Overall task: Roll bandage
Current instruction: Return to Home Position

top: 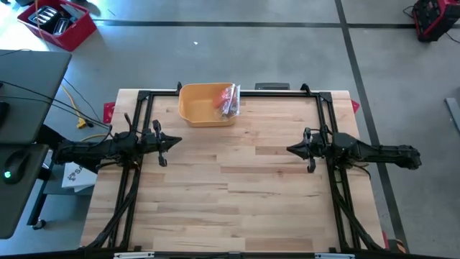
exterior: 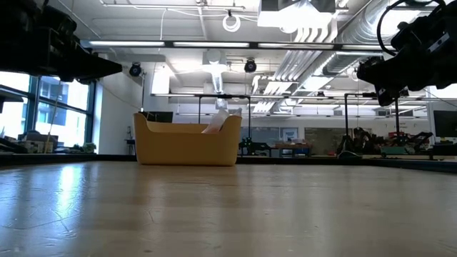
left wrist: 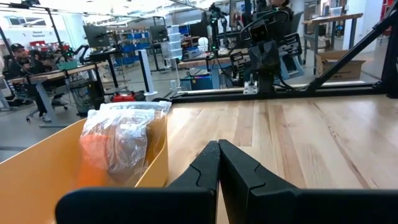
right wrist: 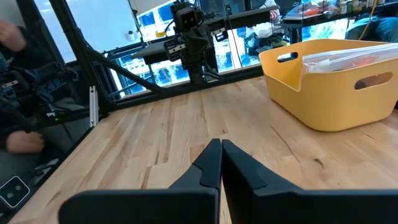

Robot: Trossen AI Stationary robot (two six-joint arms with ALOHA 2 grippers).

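From above, the zip bag (top: 229,101) is seen at the right end of the yellow bin (top: 198,109), its long axis laid from the far edge of the desk (top: 237,187) toward the near edge. At desk level, its top is seen above the rim, so a knock could spill it. In the wrist views, the left tool (left wrist: 217,163) and right tool (right wrist: 220,158) are pressed together, empty.

Both arms (top: 93,150) are matte black and jointed, each gripper (left wrist: 218,142) ending in two tapered fingers (left wrist: 202,169).
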